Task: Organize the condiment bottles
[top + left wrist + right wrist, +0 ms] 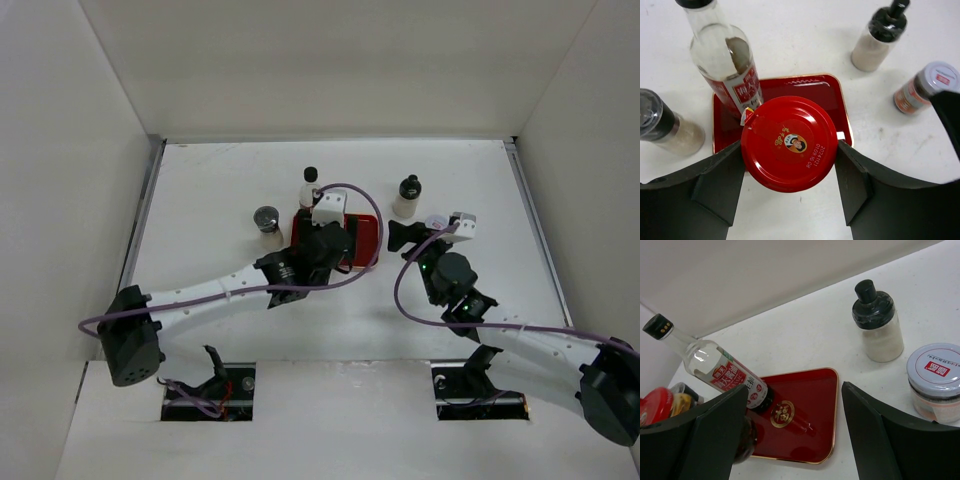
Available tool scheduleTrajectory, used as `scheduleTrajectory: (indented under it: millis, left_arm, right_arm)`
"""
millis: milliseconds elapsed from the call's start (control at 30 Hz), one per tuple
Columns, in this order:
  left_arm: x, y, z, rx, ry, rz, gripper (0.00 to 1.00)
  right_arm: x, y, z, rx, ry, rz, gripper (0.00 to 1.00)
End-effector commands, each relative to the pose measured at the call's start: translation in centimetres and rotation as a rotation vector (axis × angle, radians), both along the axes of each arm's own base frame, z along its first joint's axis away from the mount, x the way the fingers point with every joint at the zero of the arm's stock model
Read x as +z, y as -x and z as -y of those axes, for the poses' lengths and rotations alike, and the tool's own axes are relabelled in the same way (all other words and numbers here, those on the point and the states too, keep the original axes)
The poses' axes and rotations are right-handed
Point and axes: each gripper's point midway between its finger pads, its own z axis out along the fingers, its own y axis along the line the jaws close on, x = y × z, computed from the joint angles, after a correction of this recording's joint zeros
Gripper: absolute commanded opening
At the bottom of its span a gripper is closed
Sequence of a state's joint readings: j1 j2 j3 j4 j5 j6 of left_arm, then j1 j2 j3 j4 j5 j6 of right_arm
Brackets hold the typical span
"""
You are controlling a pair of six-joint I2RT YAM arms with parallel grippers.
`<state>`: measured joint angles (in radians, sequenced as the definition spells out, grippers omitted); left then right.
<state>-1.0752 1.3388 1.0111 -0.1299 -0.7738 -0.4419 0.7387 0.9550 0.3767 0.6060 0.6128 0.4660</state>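
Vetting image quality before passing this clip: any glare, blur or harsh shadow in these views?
Top external: even, soft light, no harsh shadows. Left wrist: red-capped bottle sharp, slight glare on the red tray rim. Right wrist: bright glint on the slim glass bottle.

Red-capped bottle (788,144), near side of the tray: the lid top carries a small round portrait logo with gold characters above it, too small to read. Beside the logo are two lines of white print, the first beginning 2024 and the second ending G8.

Slim black-capped bottle (730,65), far left corner of the tray: red label with white Chinese characters, not legible.

Red tray (815,390): gold round emblem enclosing characters, not clearly legible.

Grey-capped shaker (935,382), right of the tray: small red rectangular sticker on the lid with white characters, unreadable.
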Motion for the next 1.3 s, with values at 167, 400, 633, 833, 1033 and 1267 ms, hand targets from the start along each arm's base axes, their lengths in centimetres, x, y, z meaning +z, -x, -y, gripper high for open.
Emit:
scheduleTrajectory:
  millis: [167, 400, 633, 833, 1033, 1267]
  left_arm:
    - [4.7, -5.5, -3.4, 0.145, 0.134, 0.146, 0.23]
    - [1.6, -7.1, -4.2, 0.119, 0.128, 0.103, 0.23]
    - [-2.1, -6.8, -5.4, 0.154, 0.074, 0.056, 0.23]
    - [-4.6, -6.9, -5.0, 0.147, 0.052, 0.015, 0.28]
    - [-4.7, -6.4, -6.0, 0.178, 0.055, 0.02, 0.62]
    - [0.3, -4.3, -9.4, 0.227, 0.132, 0.109, 0.78]
  right_arm:
    - [1.6, 0.1, 0.2, -0.008, -0.052, 0.043, 0.82]
    - [1.2, -0.2, 0.0, -0.005, -0.036, 0.032, 0.82]
    - [1.1, -0.3, -0.1, -0.005, -0.034, 0.03, 0.82]
    - [1.1, -0.2, -0.1, -0.005, -0.034, 0.03, 0.82]
    - [1.3, -0.2, 0.0, -0.005, -0.039, 0.034, 0.82]
    - [1.2, -0.2, -0.1, -0.004, -0.036, 0.033, 0.83]
